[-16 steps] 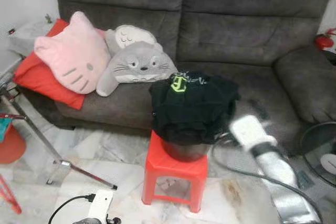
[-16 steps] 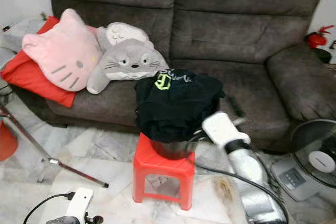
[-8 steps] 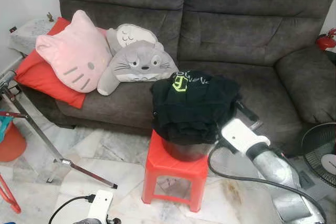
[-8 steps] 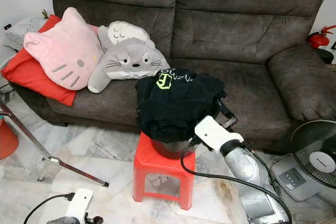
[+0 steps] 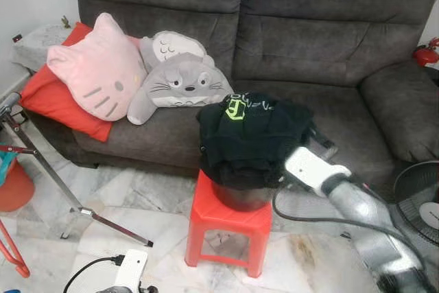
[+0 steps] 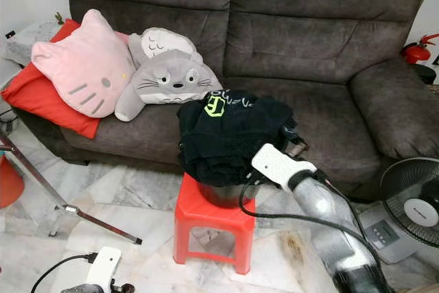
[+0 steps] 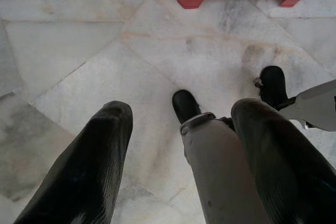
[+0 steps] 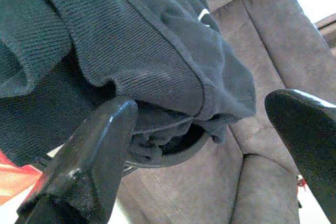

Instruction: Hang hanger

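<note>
A heap of black clothes (image 5: pixel 250 135) with a green print lies in a dark basin (image 5: pixel 239 197) on a red plastic stool (image 5: pixel 230 224) in front of the sofa. My right gripper (image 5: pixel 317 143) is at the heap's right edge, level with the basin rim. In the right wrist view the right gripper (image 8: pixel 202 106) is open, and a ribbed black hem (image 8: pixel 152 72) hangs between its fingers (image 8: pixel 100 145); one finger sits just under that hem. My left gripper (image 7: pixel 181 111) hangs open over the marble floor, above my own foot.
A grey sofa (image 5: pixel 329 46) stands behind the stool, with a pink cat cushion (image 5: pixel 96 70), a grey plush (image 5: pixel 178 84) and a red cushion (image 5: pixel 48 97). A floor fan (image 6: pixel 411 207) is at the right. Metal rack legs (image 5: pixel 48 173) cross the floor at the left.
My right arm has swung in from the right and forward, bringing its gripper up against the right side of the clothes heap. The heap and stool have stayed put.
</note>
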Robot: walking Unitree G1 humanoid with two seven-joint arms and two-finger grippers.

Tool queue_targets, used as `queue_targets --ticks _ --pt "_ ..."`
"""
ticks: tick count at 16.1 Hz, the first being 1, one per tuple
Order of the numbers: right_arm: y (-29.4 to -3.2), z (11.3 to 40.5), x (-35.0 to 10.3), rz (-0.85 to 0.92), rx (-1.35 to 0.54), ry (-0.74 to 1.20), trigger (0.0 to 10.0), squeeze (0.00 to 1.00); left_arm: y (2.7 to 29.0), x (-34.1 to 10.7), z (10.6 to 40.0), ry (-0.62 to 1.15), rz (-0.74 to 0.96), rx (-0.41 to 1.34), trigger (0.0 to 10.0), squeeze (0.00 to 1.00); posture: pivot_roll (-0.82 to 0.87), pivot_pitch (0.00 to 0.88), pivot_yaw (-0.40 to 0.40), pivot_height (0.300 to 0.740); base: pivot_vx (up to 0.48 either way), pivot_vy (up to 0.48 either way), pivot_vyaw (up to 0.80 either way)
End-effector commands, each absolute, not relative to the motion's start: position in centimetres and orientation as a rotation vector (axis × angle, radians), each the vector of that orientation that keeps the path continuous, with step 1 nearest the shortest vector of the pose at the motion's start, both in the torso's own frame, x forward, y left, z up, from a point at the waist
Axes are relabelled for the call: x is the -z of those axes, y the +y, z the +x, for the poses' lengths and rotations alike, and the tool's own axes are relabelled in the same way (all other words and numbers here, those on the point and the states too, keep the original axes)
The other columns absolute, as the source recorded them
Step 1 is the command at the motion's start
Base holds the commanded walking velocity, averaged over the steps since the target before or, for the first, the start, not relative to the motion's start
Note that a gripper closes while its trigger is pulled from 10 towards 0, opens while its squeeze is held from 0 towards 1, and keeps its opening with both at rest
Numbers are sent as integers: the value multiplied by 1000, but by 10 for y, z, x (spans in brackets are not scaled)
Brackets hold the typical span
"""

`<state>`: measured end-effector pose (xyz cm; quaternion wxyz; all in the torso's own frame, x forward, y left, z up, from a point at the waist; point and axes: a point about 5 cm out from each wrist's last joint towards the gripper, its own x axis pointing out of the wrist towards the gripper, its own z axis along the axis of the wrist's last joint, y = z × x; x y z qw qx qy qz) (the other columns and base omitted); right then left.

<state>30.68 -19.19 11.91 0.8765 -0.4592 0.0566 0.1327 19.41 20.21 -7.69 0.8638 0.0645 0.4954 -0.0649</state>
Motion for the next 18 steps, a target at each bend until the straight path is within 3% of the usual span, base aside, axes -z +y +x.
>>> queue_targets --ticks 1,9,18 --pt "-191 310 -119 -979 -293 117 10000 0 202 80 188 1059 135 134 10000 0 -181 0 -41 740 0 0 0" --pt "-185 306 -102 -971 -401 183 10000 0 202 79 190 1062 133 134 10000 0 -181 0 -42 740 0 0 0" --pt "-174 327 -113 -1031 -454 106 10000 0 201 78 193 1049 131 122 10000 0 -164 0 -49 740 0 0 0"
